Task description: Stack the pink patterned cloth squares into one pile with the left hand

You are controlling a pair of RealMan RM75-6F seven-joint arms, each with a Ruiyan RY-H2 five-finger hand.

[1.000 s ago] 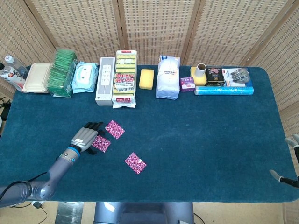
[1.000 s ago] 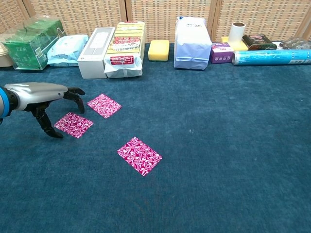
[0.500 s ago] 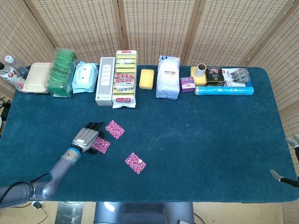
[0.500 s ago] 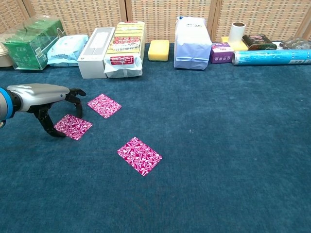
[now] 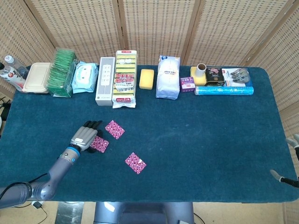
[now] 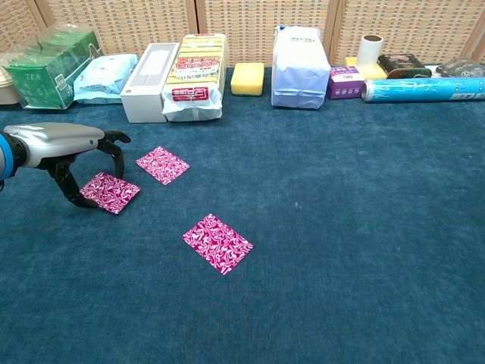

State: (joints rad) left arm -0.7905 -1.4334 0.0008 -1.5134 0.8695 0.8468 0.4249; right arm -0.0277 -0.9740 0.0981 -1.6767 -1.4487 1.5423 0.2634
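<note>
Three pink patterned cloth squares lie apart on the blue table. My left hand (image 6: pixel 72 152) arches over the leftmost cloth square (image 6: pixel 111 192), its thumb at the cloth's near-left corner and a fingertip on its far edge, pinching it. In the head view the left hand (image 5: pixel 84 136) covers part of that leftmost cloth square (image 5: pixel 100 144). The second cloth square (image 6: pixel 162 164) lies just right of the fingers. The third cloth square (image 6: pixel 217 243) lies nearer the front. My right hand (image 5: pixel 294 141) only peeks in at the head view's right edge.
Along the table's back edge stand a green tea box (image 6: pixel 49 67), a wipes pack (image 6: pixel 106 77), a white box (image 6: pixel 148 72), a sponge pack (image 6: pixel 195 76), a yellow sponge (image 6: pixel 247 78), a white bag (image 6: pixel 301 67) and a blue roll (image 6: pixel 423 89).
The left hand has risen slightly and drawn back toward the left. The leftmost cloth square shifted with it, a little up and away from the third square.
</note>
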